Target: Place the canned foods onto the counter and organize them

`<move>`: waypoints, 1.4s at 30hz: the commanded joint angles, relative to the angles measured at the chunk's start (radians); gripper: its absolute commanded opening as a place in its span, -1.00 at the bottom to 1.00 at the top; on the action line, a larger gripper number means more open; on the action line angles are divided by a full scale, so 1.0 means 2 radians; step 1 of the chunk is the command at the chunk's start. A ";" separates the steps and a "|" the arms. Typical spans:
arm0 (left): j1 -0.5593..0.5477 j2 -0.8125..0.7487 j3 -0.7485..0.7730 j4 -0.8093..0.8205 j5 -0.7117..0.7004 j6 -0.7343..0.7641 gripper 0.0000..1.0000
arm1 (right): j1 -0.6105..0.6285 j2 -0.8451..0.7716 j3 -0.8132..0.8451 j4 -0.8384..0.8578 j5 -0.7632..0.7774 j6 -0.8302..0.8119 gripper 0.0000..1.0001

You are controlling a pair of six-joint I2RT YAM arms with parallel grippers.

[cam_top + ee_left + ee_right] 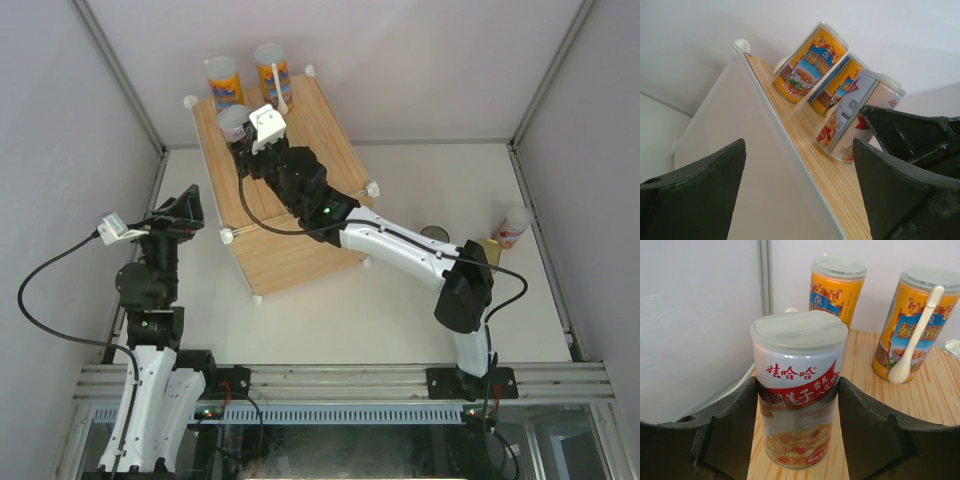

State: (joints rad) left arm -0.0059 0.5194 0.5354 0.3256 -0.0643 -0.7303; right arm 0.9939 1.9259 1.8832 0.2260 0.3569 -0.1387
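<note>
White walls [420,70] close in a white table [400,330], with the counter [285,260] at 11 o'clock in the top view; the right gripper [238,132] is clamped on a pale can [799,360] that stands near the counter's left edge, at 6 o'clock of one of two orange cans [224,82]; the left gripper [799,165] hangs with jaws apart, empty; other cans [513,228] sit at 3 o'clock on the table. If the fingers part unevenly or drag on withdrawal, the tall pale can could tip over that edge or rock into its neighbours; its label reads 娃哈哈 in red, with 莲子 and 八宝粥 beneath; the orange labels' blue characters are too stylised to read surely.
</note>
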 commanded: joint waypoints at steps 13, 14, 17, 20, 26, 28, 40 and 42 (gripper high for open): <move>0.002 0.016 0.004 0.011 0.032 0.001 0.82 | -0.036 0.095 0.114 0.168 -0.027 0.032 -1.00; 0.002 0.017 0.004 0.012 0.033 0.000 0.82 | -0.037 0.099 0.118 0.168 -0.026 0.032 -1.00; 0.002 0.018 0.005 0.013 0.035 -0.002 0.82 | -0.038 0.104 0.118 0.168 -0.028 0.032 -1.00; 0.002 0.018 0.003 0.016 0.036 -0.004 0.82 | -0.037 0.105 0.117 0.165 -0.027 0.031 -1.00; 0.003 0.015 0.002 0.016 0.035 -0.005 0.82 | -0.028 0.099 0.103 0.155 -0.019 0.018 -0.97; 0.002 0.014 0.002 0.016 0.034 -0.005 0.82 | -0.026 0.096 0.100 0.149 -0.013 0.016 -0.70; 0.003 0.010 0.000 0.017 0.028 -0.002 0.82 | -0.026 0.081 0.096 0.103 0.001 0.028 0.88; 0.003 0.010 -0.001 0.018 0.028 -0.003 0.82 | -0.026 0.076 0.094 0.097 0.006 0.028 0.89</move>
State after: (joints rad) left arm -0.0059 0.5468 0.5354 0.3275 -0.0147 -0.7330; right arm 0.9375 2.1609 2.0552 0.4156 0.3462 -0.0891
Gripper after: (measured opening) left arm 0.912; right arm 0.939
